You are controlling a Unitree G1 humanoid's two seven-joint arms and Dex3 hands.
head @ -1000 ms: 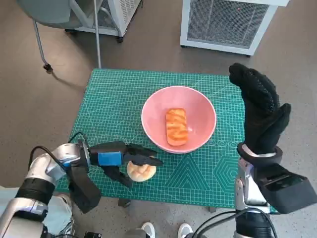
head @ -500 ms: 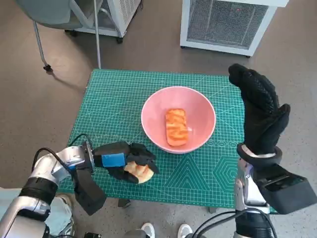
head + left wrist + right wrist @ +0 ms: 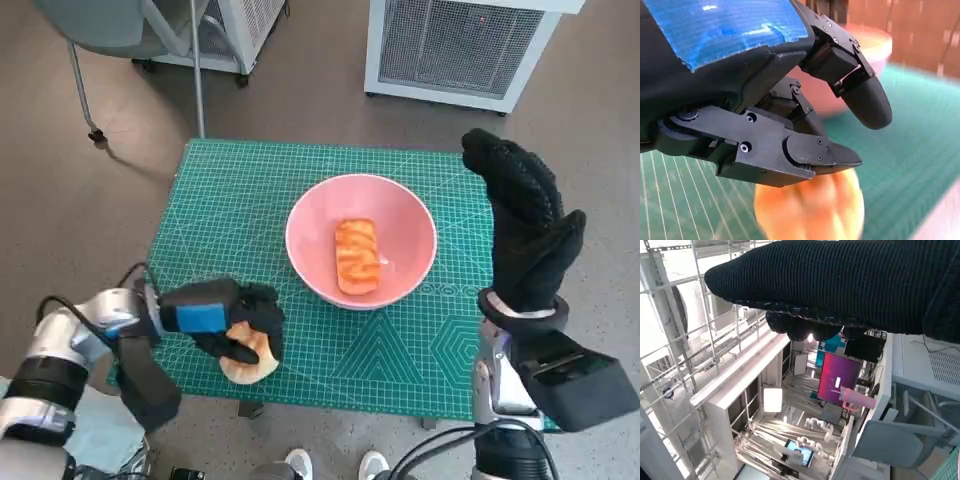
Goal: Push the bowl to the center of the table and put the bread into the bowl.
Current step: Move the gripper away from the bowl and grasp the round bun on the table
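Head view: my left hand (image 3: 232, 328) grips a round bread roll (image 3: 248, 362) at the near table (image 3: 210, 200) edge; pink bowl (image 3: 361, 240), mid-table, holds a second bread piece (image 3: 358, 256). My right hand (image 3: 524, 225) is raised, spread, empty. Left wrist view: fingers (image 3: 866, 97) curled over the roll. Right wrist view: glove, room only.

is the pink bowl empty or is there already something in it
Not empty: one glazed bread piece lies inside the pink bowl.
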